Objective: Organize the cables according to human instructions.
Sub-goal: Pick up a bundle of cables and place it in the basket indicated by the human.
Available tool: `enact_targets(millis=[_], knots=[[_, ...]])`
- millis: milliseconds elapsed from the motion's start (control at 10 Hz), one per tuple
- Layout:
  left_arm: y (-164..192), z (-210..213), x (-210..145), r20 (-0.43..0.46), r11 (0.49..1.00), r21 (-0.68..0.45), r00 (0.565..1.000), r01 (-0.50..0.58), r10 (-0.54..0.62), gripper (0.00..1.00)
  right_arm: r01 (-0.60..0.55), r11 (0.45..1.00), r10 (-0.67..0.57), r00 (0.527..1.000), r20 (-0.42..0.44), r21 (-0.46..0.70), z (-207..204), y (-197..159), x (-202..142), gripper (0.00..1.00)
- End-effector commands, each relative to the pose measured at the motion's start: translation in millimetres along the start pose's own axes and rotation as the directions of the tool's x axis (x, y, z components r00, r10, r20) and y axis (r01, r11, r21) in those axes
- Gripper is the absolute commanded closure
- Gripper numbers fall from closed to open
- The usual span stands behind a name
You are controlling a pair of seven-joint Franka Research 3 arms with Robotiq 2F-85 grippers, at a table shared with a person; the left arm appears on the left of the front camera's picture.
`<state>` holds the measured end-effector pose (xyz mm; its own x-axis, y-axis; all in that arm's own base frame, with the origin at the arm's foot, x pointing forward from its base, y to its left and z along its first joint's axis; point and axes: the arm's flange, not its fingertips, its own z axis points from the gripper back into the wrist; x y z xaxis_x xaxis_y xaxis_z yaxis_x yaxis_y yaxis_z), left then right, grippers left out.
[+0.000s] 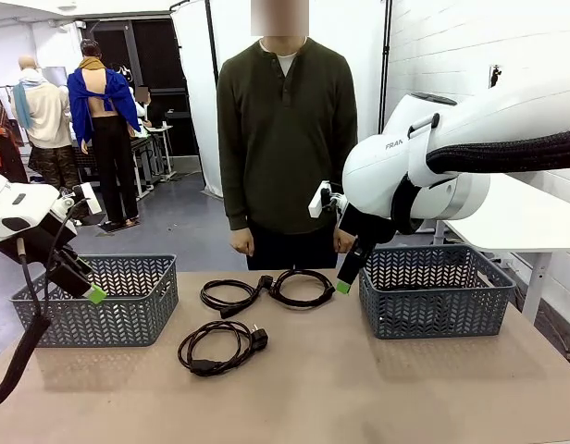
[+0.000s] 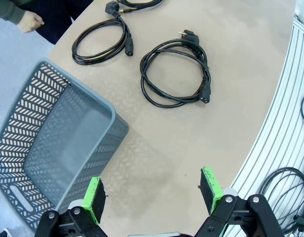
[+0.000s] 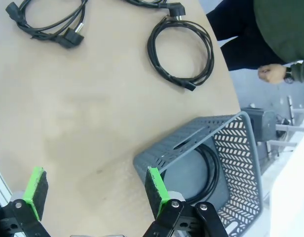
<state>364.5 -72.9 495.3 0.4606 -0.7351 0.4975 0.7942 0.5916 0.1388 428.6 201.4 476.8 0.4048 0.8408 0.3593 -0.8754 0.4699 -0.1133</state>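
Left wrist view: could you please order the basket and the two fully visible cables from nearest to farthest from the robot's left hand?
1. The basket, lower left, right beside the open left hand.
2. The right cable, farther ahead, right of centre.
3. The left cable, farther still, at the upper left.

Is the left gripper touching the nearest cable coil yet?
Apart. In the left wrist view, bare table lies between the open left gripper and the nearest cable coil.
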Motion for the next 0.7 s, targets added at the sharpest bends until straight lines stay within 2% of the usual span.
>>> enact_targets(millis=[0, 600], knots=[[-0.9, -0.2, -1.1, 0.006, 1.0, -0.01, 1.0, -0.013, 0.014, 0.0, -0.002, 1.0, 0.002, 1.0, 0.0, -0.002, 0.2, -0.3, 0.3, 0.0], [-0.9, -0.2, -1.1, 0.006, 1.0, -0.01, 1.0, -0.013, 0.014, 0.0, -0.002, 1.0, 0.002, 1.0, 0.0, -0.002, 0.2, -0.3, 0.3, 0.0]])
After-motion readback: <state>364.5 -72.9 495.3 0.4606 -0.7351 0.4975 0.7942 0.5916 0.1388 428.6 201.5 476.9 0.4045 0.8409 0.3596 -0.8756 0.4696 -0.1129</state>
